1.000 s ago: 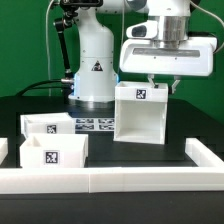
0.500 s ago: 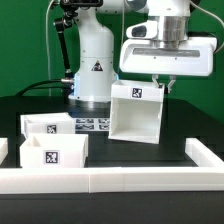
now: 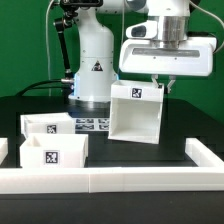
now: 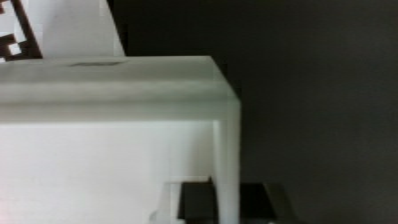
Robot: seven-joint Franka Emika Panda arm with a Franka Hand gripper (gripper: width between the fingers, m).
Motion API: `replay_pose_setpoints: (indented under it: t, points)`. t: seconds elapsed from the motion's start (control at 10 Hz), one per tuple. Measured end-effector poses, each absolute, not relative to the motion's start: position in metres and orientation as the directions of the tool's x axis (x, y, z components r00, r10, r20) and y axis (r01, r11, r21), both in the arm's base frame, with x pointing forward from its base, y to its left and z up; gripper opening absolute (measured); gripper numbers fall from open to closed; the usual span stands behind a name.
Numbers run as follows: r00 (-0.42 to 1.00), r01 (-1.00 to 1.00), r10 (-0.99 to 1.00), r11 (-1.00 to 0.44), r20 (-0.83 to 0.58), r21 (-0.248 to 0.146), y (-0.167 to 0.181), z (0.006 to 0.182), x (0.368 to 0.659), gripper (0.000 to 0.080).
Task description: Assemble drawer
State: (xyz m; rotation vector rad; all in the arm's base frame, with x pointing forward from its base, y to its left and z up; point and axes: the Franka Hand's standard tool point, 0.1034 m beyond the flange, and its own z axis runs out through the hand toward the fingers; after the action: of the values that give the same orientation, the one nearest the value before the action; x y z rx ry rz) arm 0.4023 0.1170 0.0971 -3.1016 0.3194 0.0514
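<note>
Tool (image 3: 160,85) clamps the drawer case (image 3: 135,120) by its upper wall
Two trays (image 3: 52,152) sit on the table (image 3: 140,162) near the case, towards the exterior view's left.

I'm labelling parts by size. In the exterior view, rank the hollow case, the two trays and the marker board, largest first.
1. Hollow case: clearly largest.
2. Front tray and rear tray: alike; the front is nearer the camera, so unranked.
3. Marker board: smallest as seen, partly hidden.
</note>
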Motion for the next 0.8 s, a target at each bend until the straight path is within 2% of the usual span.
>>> replay_pose_setpoints:
  t: [0.8]
  points:
    - [0.982,-0.178,-0.182,-0.981,0.046,-0.075,0.099,0.098,0.512,0.0038]
